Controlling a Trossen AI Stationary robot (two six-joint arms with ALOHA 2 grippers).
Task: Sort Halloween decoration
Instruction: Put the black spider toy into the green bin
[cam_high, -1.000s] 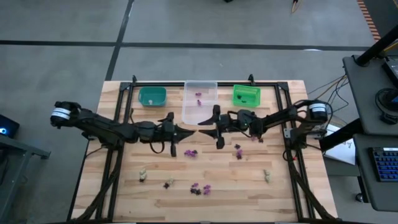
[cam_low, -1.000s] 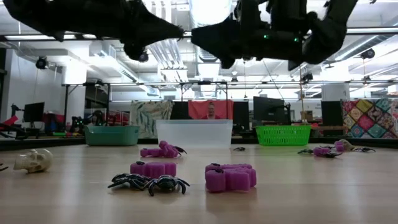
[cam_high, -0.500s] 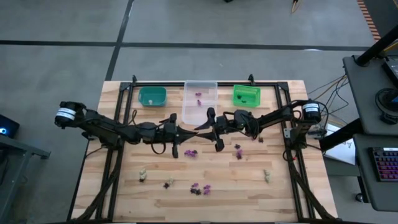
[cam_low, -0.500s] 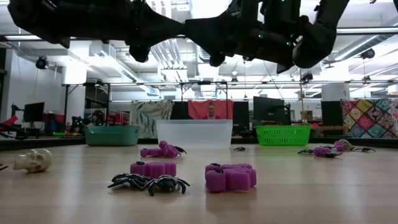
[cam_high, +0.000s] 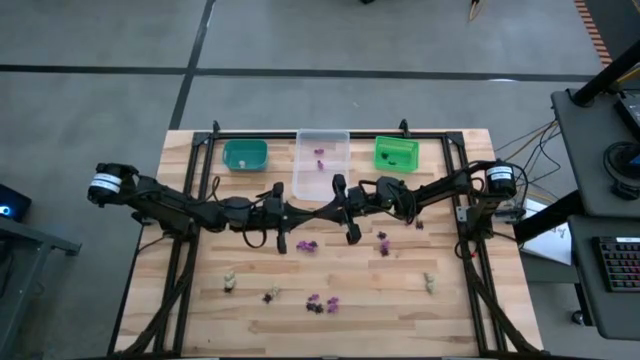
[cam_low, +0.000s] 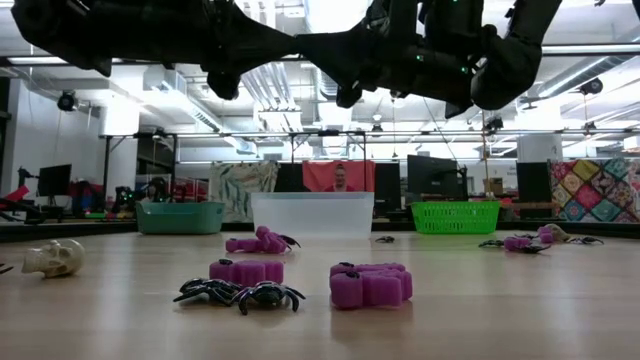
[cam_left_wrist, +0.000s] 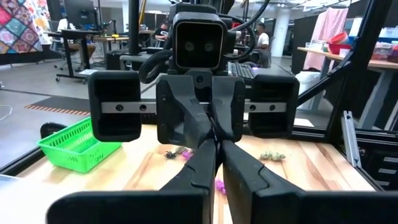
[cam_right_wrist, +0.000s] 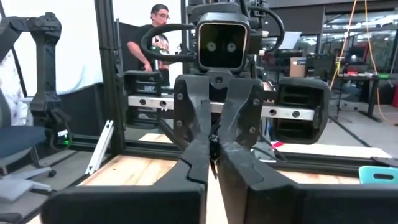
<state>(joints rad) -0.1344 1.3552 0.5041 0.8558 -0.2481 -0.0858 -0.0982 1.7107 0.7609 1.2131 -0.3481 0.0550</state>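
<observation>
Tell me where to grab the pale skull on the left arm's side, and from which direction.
Pinch the skull across its rounded dome, coming straight down from above. It lies low on the table with bare wood around it, so a level approach would likely scrape the top. The left gripper, tip to tip with the right gripper over the middle, is nearer.

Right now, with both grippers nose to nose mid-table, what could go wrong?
1. The left gripper and right gripper meet tip to tip above the table, both shut; a forward push from either arm could jam the fingers together.
2. Whether a trinket sits between the tips cannot be told. If one does, a slip would likely drop it short of the clear bin, near the loose purple trinkets.
</observation>
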